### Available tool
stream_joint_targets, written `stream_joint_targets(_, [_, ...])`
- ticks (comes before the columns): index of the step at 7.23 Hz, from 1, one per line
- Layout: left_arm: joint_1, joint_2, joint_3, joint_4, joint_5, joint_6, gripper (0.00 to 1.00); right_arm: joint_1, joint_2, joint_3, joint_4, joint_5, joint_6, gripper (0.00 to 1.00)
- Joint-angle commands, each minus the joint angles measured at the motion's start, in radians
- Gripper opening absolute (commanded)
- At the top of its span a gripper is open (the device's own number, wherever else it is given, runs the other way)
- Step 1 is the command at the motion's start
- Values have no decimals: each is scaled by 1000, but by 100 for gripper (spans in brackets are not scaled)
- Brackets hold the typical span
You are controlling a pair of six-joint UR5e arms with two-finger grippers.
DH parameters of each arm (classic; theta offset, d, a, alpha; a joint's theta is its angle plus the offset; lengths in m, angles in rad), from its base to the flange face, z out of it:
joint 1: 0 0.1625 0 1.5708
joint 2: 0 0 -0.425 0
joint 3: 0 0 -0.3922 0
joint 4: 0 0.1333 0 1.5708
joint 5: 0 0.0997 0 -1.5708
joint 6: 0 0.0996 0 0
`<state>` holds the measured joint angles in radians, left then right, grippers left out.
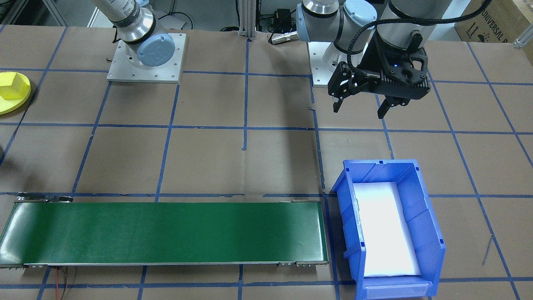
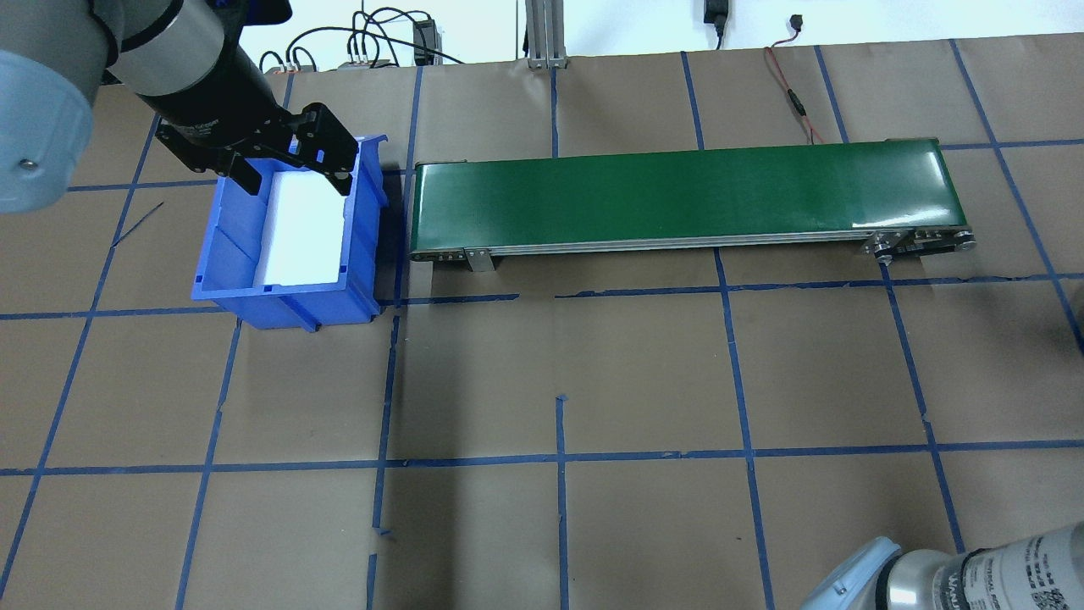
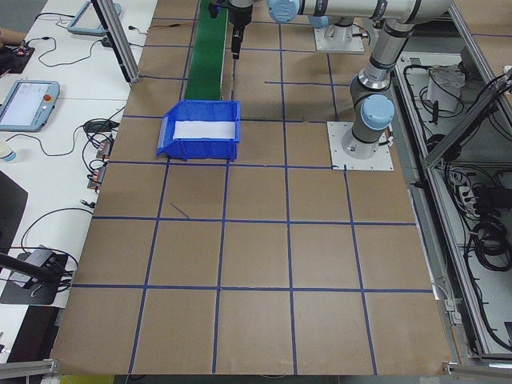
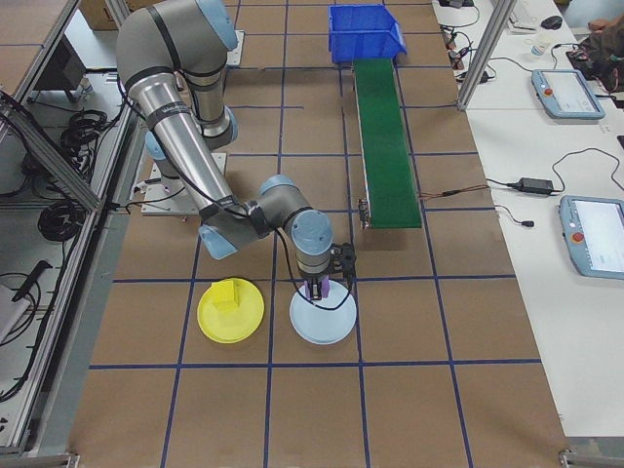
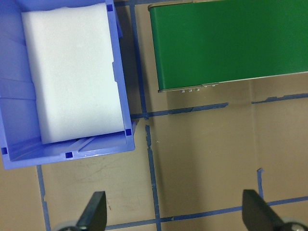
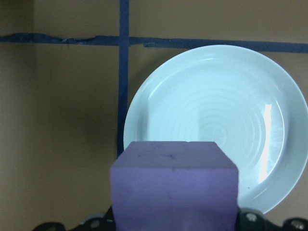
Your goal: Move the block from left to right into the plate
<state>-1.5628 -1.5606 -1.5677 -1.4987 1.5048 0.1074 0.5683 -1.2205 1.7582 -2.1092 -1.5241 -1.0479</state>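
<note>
- Front-facing view: a counter (image 1: 266,158) covered in brown paper and gridded with blue tape carries a green conveyor belt (image 1: 166,233). Just beside the belt's end is a blue bin (image 1: 416,200) lined with white foam (image 1: 387,229). The left pincer (image 1: 360,109) hangs released, jaws apart, above bare paper between its arm's base and the bin. At the frame's edge a yellow plate (image 1: 23,102) holds a yellow block (image 1: 14,85).
- Overhead view: the left pincer shows over the bin's far end. Cables lie along the counter's far edge, and the belt is bare.
- Left-end view: a white side bench (image 3: 48,160) with handheld control screens and loose cables runs beside the counter.
- Right-end view: the right pincer (image 4: 320,288) points down over a pale blue plate (image 4: 323,327), which lies just beside the yellow plate. Metal framing and cable bundles flank the counter.
- Left wrist view: two spread fingertips frame bare taped paper, with the bin and the belt's end beyond them.
- Right wrist view: the right pincer is clenched on a purple block (image 6: 174,185), with the pale blue plate below it. Whether block and plate touch cannot be told.
</note>
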Motion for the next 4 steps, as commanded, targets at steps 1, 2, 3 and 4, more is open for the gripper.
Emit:
stream_joint_targets(1, [0, 1, 0, 0, 0, 0, 100, -5, 18, 3, -28, 5, 0, 100])
stream_joint_targets(2, [1, 1, 0, 0, 0, 0, 100, -5, 4, -6, -17, 9, 2, 100])
stream_joint_targets(3, [1, 1, 0, 0, 0, 0, 100, -4, -7, -12, 1, 9, 2, 100])
stream_joint_targets(4, [1, 1, 0, 0, 0, 0, 100, 37, -75, -22, 81, 12, 12, 100])
